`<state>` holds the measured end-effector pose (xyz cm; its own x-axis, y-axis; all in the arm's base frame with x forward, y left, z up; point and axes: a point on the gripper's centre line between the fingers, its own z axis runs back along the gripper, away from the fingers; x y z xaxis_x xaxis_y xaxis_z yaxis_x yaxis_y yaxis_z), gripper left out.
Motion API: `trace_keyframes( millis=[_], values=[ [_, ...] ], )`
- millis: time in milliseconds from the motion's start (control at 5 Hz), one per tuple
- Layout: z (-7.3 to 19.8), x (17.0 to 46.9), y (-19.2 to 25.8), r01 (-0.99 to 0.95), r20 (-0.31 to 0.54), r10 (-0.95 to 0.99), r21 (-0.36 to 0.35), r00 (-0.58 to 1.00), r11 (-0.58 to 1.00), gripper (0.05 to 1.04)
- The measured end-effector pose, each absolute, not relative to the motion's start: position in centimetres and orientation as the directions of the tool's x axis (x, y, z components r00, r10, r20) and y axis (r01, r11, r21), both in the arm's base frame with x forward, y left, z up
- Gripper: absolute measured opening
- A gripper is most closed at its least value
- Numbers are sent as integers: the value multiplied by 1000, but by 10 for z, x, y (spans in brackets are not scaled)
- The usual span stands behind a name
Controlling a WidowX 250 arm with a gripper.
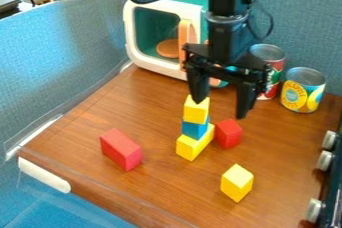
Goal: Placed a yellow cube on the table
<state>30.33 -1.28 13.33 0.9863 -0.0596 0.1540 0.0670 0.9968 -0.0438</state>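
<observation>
The black gripper (pixel 221 108) hangs over the middle of the table (pixel 160 192), open, with nothing between its fingers. Its left fingertip is at the upper edge of a yellow cube (pixel 196 110); whether they touch I cannot tell. That cube tops a stack, on a blue cube (pixel 195 129) above a longer yellow block (pixel 194 143). Another yellow cube (pixel 237 183) sits by itself on the wooden surface, nearer the front and right of the stack.
A red cube (pixel 228 133) stands just right of the stack, and a longer red block (pixel 121 149) lies to the left. Behind are a toy microwave (pixel 131 34) and two cans (pixel 272 67), (pixel 302 90). Stove knobs (pixel 324 161) line the right edge.
</observation>
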Motion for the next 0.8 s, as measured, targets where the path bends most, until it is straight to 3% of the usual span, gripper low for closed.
trace_keyframes(
  millis=[800],
  values=[
    [133, 303, -13, 68, 153, -61, -45, 986, 997, 1000]
  ],
)
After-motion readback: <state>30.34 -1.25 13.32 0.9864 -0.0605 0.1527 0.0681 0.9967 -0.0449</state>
